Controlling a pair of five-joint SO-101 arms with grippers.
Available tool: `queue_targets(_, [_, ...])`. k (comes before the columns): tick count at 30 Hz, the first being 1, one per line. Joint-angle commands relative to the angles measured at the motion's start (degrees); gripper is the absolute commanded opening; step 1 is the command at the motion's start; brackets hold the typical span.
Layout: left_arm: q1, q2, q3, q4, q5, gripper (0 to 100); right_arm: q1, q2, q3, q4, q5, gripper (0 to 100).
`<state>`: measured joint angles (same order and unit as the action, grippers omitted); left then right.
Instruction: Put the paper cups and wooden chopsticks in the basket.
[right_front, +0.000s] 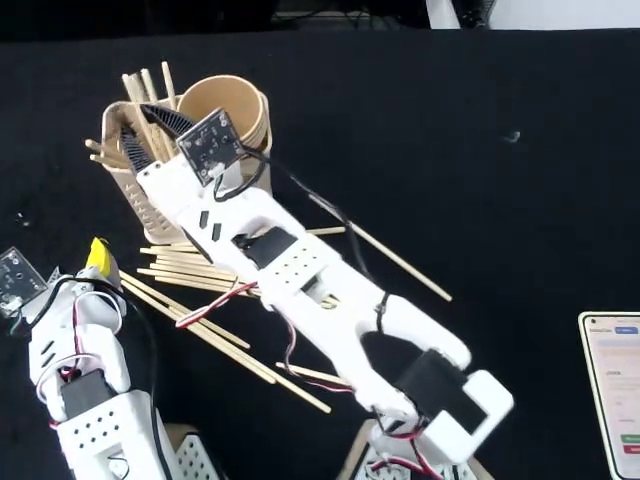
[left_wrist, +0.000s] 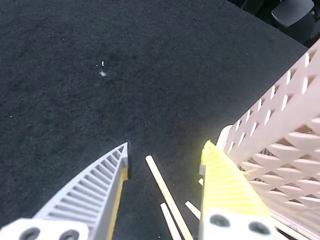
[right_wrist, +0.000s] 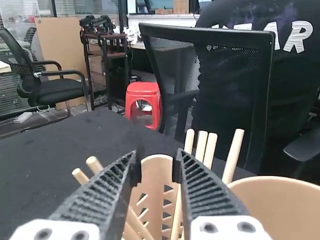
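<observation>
A pale latticed basket (right_front: 125, 190) stands at the table's far left with several wooden chopsticks (right_front: 150, 85) upright in it and a stack of paper cups (right_front: 225, 100) against its right side. My right gripper (right_front: 150, 130) hovers over the basket's rim, slightly open and holding nothing. From its wrist, the right gripper (right_wrist: 156, 160) sits above the basket (right_wrist: 155, 195), with the chopsticks (right_wrist: 202, 145) behind and a cup (right_wrist: 275, 205) beside. More chopsticks (right_front: 190, 270) lie on the table under that arm. My left gripper (left_wrist: 165, 147) is open low over several chopsticks (left_wrist: 165, 187), next to the basket (left_wrist: 280, 130).
One long chopstick (right_front: 400, 262) lies slanted toward the table's middle. A phone (right_front: 612, 390) rests at the right edge. The right arm's body spans the table diagonally above the loose chopsticks. Black cloth covers the table.
</observation>
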<state>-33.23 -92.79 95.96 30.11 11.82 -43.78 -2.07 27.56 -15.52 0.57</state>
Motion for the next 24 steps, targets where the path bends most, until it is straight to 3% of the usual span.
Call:
queue_targets(1, [0.7, -0.8, 0.5, -1.1, -0.4, 23, -0.5, -8.7, -0.2, 6.0, -0.3, 10.3])
queue_targets(8, [0.7, -0.8, 0.5, -1.1, -0.4, 23, -0.4, -29.1, -0.3, 27.1, -0.2, 8.7])
queue_targets(15, [0.7, -0.8, 0.5, -1.1, -0.4, 23, -0.1, -50.2, 0.3, 64.4, 0.3, 6.5])
queue_targets(18, [0.7, -0.8, 0.5, -1.1, -0.4, 23, 0.5, -54.2, 4.9, 78.8, 7.0, 10.7])
queue_targets(21, [0.7, -0.8, 0.5, -1.1, -0.4, 23, 4.7, -54.8, 14.7, 82.8, 14.4, 18.6])
queue_targets(24, [0.7, -0.8, 0.5, -1.0, -0.4, 23, 11.2, -54.8, 27.1, 76.7, 19.1, 22.2])
